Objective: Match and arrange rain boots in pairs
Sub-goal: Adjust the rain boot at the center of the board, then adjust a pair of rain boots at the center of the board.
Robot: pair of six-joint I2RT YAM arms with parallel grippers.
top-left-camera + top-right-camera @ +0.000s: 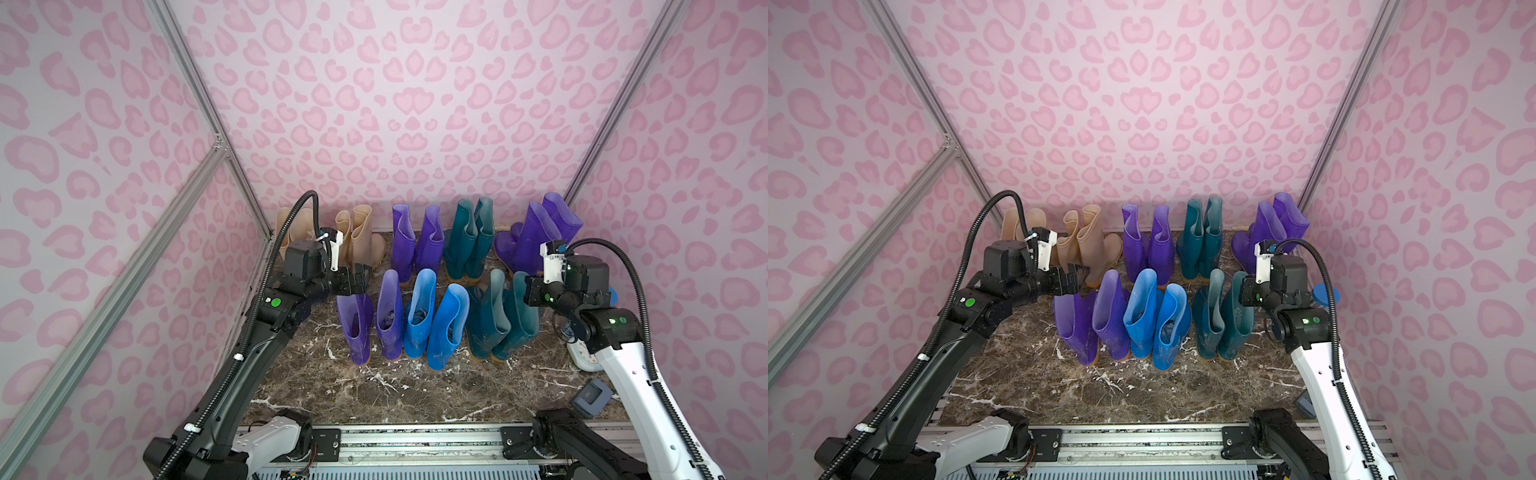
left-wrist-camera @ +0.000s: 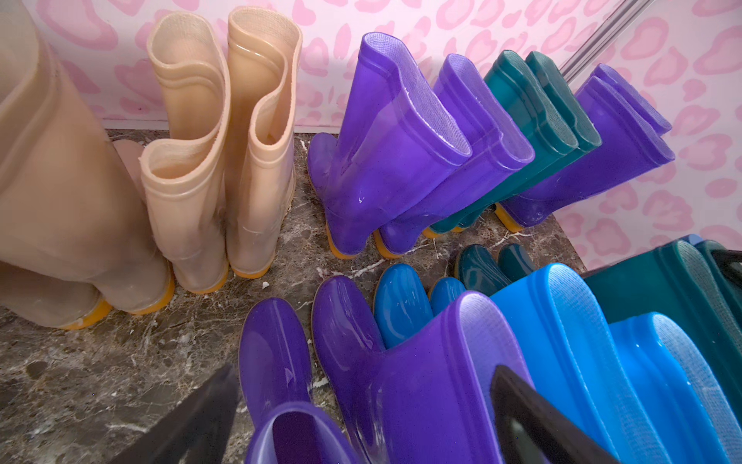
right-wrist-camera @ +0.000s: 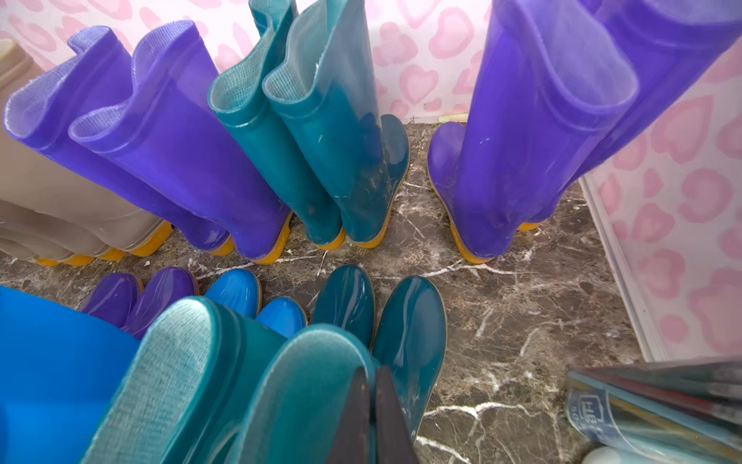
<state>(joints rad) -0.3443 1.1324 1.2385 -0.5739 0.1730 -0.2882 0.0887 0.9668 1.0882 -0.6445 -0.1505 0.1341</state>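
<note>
Far left, the left gripper [image 1: 360, 279] hangs spread wide over the front purple pair [image 1: 370, 324]. The rain boots [image 1: 419, 316] stand paired on the marble worktop [image 1: 374, 395]. Rear edge has beige, purple, teal, purple. Front row has purple, blue, teal. The right gripper [image 1: 528, 291] is pressed together on the rim of the right boot in the front teal pair [image 1: 503, 320].
</note>
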